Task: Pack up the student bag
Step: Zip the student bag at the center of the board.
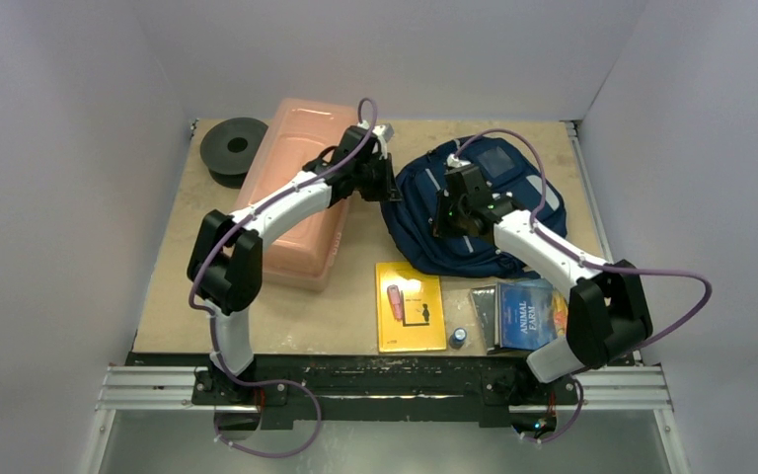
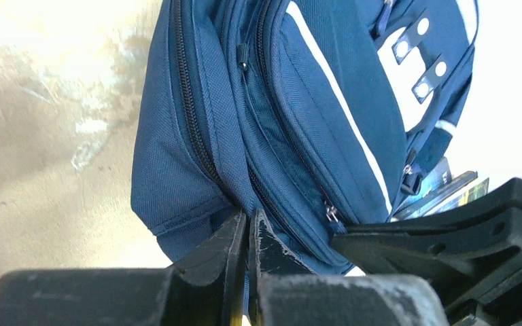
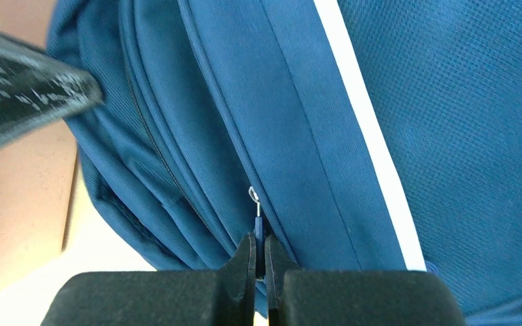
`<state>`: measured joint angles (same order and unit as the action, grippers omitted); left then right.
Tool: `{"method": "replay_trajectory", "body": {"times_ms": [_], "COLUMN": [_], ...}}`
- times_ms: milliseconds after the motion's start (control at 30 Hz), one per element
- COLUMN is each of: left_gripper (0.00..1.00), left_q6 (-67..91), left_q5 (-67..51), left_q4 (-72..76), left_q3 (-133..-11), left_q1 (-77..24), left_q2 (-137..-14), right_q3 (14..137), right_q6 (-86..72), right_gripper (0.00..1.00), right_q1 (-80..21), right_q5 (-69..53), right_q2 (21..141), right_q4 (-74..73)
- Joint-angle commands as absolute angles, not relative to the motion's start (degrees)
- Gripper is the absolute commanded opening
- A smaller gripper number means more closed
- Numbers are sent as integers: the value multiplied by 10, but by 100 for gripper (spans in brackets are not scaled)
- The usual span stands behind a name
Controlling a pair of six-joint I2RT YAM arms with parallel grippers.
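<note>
The student bag [image 1: 493, 212], navy with light stripes, lies flat at the back right of the table. My left gripper [image 1: 387, 184] is at the bag's left edge. In the left wrist view it [image 2: 250, 216] is shut on a fold of blue fabric beside a zip line [image 2: 194, 115]. My right gripper [image 1: 444, 212] is over the bag's left part. The right wrist view shows it [image 3: 259, 239] shut on a small blue zipper pull [image 3: 258, 221] hanging from a metal ring. The bag's zips look closed where they show.
A long pink translucent box [image 1: 296, 193] lies left of the bag, under the left arm. A black spool [image 1: 234, 148] sits at the back left. A yellow book [image 1: 410, 306], a small cylinder [image 1: 460, 337] and an "Animal Farm" book [image 1: 531, 314] lie near the front edge.
</note>
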<state>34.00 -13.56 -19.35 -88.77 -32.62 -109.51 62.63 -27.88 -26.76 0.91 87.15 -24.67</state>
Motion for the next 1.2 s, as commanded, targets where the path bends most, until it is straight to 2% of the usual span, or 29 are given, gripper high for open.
{"method": "replay_trajectory", "body": {"times_ms": [0, 300, 500, 767, 967, 1100, 1133, 1167], "left_gripper": [0, 0, 0, 0, 0, 0, 0, 0], "left_q6": [278, 192, 184, 185, 189, 188, 187, 186], "left_q5": [-70, 16, 26, -14, -51, -71, -76, -81], "left_q4": [-159, -217, -236, -247, -243, -246, -249, -254], "left_q3": [-989, -1076, -1109, -1115, -1085, -1073, -1073, -1073], "left_q1": [-296, -282, -252, -239, -242, -251, -256, -260], "left_q2": [-1042, -1063, -1082, -1088, -1070, -1061, -1061, -1062], "right_q3": [602, 573, 539, 556, 622, 656, 657, 656], "right_q6": [-243, -228, -248, -296, -313, -260, -250, -242], "right_gripper": [0, 0, 0, 0, 0, 0, 16, 42], "right_q1": [-266, -264, -256, -206, -174, -174, -174, -173], "right_q5": [72, 129, 110, 155, 213, 160, 127, 110], "right_q2": [843, 818, 818, 867, 931, 917, 899, 878], "right_q4": [-328, -341, -332, -359, -346, -336, -327, -318]}}
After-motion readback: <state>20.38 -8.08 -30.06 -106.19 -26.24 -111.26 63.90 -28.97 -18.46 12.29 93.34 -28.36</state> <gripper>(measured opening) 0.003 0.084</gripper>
